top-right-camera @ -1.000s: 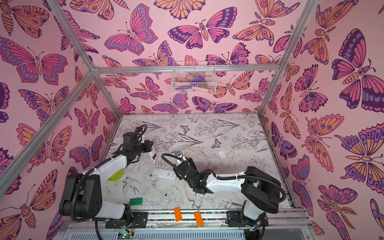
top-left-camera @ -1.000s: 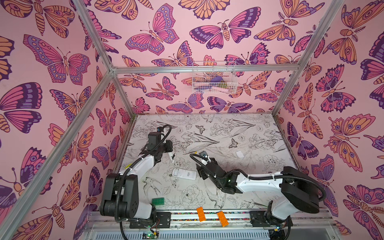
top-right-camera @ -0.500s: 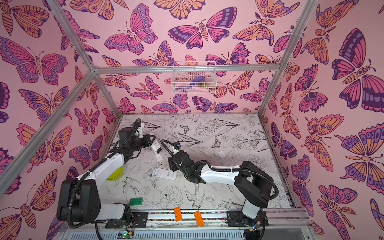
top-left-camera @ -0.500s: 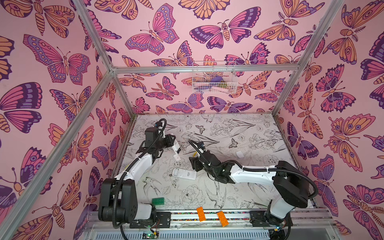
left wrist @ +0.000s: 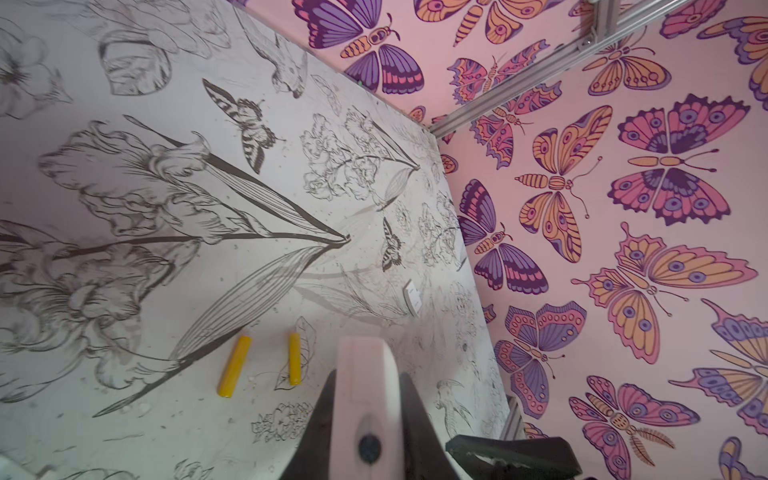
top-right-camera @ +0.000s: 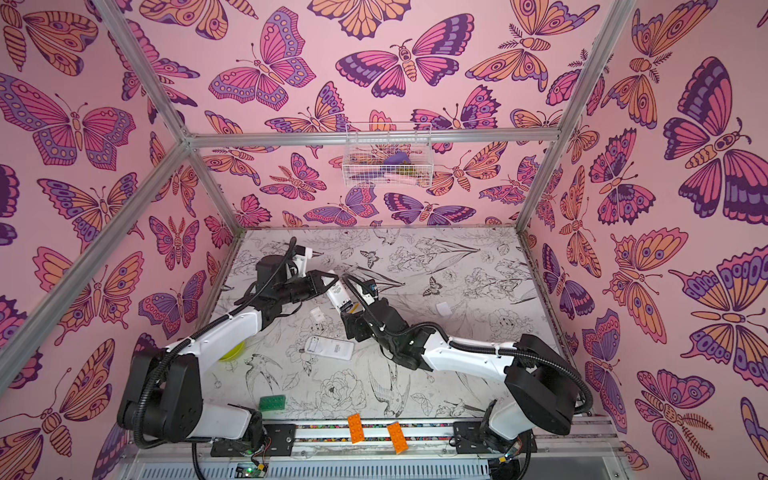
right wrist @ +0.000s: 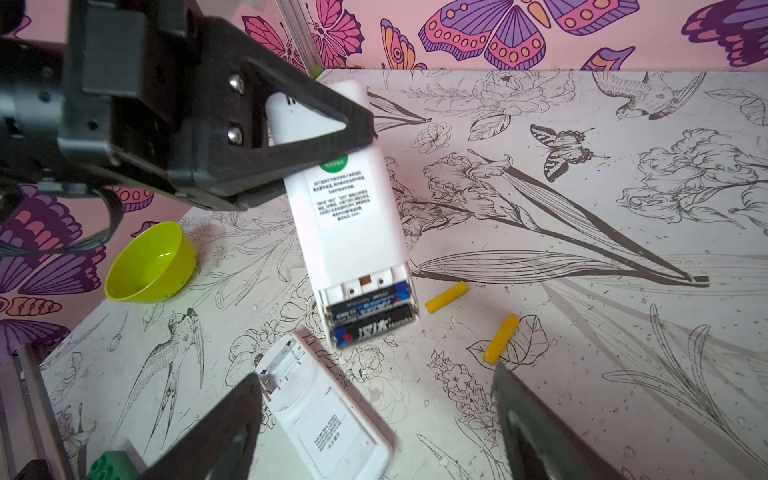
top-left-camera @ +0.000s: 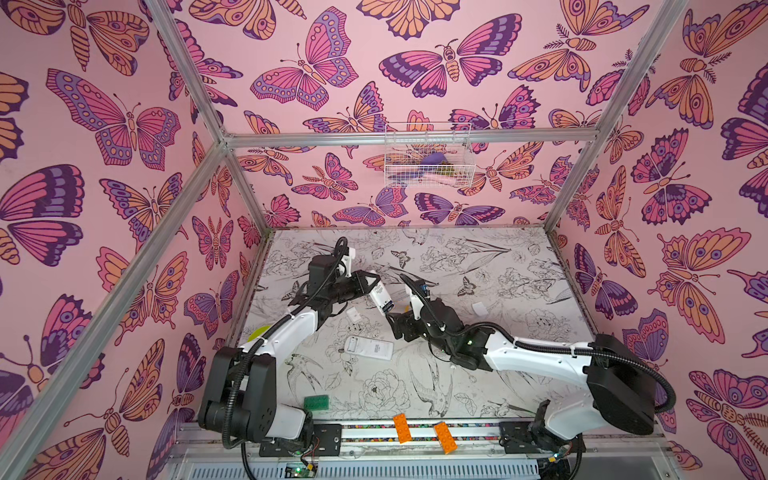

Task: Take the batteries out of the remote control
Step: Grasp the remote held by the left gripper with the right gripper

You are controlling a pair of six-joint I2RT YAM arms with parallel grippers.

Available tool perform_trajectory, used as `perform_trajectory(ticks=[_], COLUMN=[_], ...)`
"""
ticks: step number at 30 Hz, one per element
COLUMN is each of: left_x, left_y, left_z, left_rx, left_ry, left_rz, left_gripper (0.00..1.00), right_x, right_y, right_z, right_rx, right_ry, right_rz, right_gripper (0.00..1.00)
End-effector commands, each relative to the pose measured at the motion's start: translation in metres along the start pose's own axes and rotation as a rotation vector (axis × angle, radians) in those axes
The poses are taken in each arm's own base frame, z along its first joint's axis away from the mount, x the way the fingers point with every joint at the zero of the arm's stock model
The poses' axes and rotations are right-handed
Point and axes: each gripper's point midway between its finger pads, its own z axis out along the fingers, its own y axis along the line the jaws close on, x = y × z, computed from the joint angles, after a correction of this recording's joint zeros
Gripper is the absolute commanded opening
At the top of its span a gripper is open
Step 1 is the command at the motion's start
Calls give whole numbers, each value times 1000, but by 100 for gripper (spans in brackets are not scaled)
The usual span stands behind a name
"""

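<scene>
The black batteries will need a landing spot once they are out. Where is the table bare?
Bare: the far right corner of the table, behind the white cover; also the front strip between the green brick and the right arm. Crowded: left of middle, around the held remote, the lying remote and the two yellow batteries.

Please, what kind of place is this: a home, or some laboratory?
Probably a robot test cell, not a home. An aluminium frame holds butterfly-print walls, a left arm and a right arm are mounted on a rail in front of the table, and orange toy bricks lie there.
</scene>
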Motion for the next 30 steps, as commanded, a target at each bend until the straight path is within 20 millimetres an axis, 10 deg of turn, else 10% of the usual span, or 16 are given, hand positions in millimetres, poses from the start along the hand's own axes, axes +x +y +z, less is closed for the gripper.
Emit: perform_trajectory(ticks=[1,19,30], left_x=[10,23,28], left_y=[-15,-39,-36], left_z=[6,12,13], left_rx=[72,138,133], left_ry=[31,70,73], left_rz=[-14,6,4], left_gripper=[0,0,0], right_x=[-13,-18,-18], right_y=[0,-4,1], right_z=[-1,38,42], right_rx=[-30,-95,-156], right_ry=[-16,67,86], right_rz=[10,48,36], right_gripper=[88,83,62])
